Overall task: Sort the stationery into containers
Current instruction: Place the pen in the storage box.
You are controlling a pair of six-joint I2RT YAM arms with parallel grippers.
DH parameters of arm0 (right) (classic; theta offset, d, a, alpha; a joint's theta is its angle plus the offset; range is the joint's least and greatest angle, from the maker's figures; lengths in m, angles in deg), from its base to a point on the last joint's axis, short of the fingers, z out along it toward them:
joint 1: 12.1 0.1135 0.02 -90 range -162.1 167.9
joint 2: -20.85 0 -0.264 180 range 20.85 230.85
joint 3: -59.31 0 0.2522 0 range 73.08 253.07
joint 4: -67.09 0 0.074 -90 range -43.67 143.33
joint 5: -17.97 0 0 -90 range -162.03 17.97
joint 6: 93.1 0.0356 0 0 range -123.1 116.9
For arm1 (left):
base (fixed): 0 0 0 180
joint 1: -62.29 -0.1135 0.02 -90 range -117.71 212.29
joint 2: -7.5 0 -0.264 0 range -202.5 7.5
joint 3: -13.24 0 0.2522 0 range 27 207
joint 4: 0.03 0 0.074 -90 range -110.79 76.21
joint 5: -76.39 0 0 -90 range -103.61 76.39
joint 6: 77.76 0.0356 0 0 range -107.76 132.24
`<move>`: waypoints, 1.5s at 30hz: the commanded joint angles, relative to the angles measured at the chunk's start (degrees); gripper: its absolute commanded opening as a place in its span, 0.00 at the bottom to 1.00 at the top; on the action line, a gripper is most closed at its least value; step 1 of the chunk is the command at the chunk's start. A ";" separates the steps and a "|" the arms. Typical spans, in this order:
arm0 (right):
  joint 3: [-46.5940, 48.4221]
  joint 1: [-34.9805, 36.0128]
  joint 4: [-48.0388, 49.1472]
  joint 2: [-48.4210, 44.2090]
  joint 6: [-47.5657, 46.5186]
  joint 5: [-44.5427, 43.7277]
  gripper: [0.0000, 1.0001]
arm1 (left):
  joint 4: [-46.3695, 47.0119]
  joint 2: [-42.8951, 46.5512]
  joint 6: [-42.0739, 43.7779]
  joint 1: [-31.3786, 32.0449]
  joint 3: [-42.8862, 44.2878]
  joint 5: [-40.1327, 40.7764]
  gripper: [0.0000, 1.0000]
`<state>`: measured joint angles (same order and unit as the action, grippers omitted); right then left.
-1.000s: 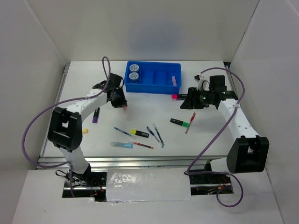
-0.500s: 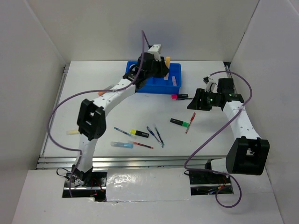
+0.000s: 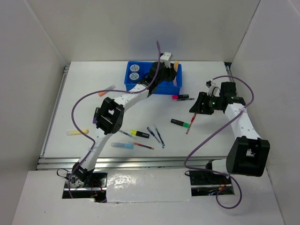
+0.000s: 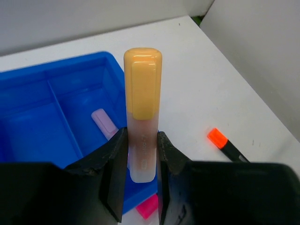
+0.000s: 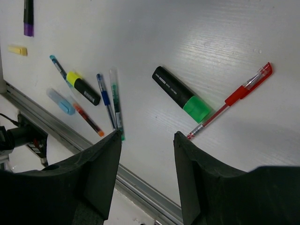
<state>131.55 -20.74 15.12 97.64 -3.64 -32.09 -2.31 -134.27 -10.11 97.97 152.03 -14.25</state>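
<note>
Over the right end of the blue tray (image 4: 37, 126), left gripper (image 4: 141, 140) pinches an orange highlighter (image 4: 143, 93), cap end out. It's probably above the end compartment holding a lilac marker (image 4: 104, 123), but that's hard to confirm. Right gripper (image 5: 146, 140) has fingers spread and empty, above the green highlighter (image 5: 180, 93) and red pen (image 5: 234, 96) on the table (image 5: 211, 37).

The blue tray (image 4: 28, 117) is glossy plastic, the orange highlighter (image 4: 143, 89) smooth plastic, the table (image 4: 201, 79) matt white.

bright even light, soft shadows (close foreground blurred)
</note>
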 commanded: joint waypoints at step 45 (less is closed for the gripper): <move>1.46 -1.29 -0.36 -1.38 -2.18 2.86 0.56 | -8.34 15.79 5.29 -14.19 2.85 -9.28 0.59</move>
<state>130.83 -21.72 15.07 97.47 -4.14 -30.60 -4.51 -133.62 -7.22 93.29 153.04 -10.58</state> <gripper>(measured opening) 0.558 0.590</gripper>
